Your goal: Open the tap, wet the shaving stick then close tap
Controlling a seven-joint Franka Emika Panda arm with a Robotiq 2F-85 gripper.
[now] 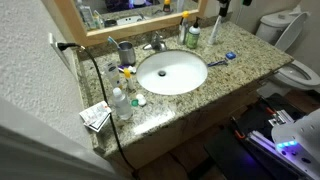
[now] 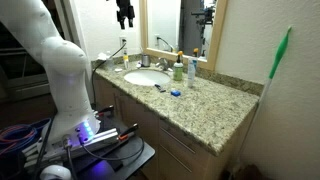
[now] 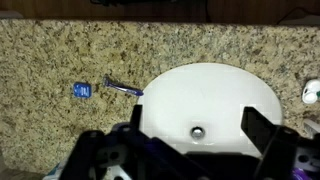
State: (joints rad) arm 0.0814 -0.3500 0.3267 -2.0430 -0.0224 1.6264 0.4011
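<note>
**Countertop** (image 3: 60,50): speckled brown-and-beige granite, filling most of the wrist view, with a dark strip along the top edge.

**Sink basin** (image 3: 215,85): white, oval, set into the granite, with a round metal drain (image 3: 197,130) low in the bowl.

**Shaving stick** (image 3: 122,88): slim grey-blue handle, lying flat on the granite just beside the basin's rim. A small blue piece (image 3: 83,89) lies just beyond its outer end; the two do not join.

**Gripper** (image 3: 195,112): dark, entering from the bottom, jaws spread wide and empty, with the drain showing between the fingers (image 3: 258,125).

**Small white object** (image 3: 312,93): at the right edge, unidentifiable.
</note>
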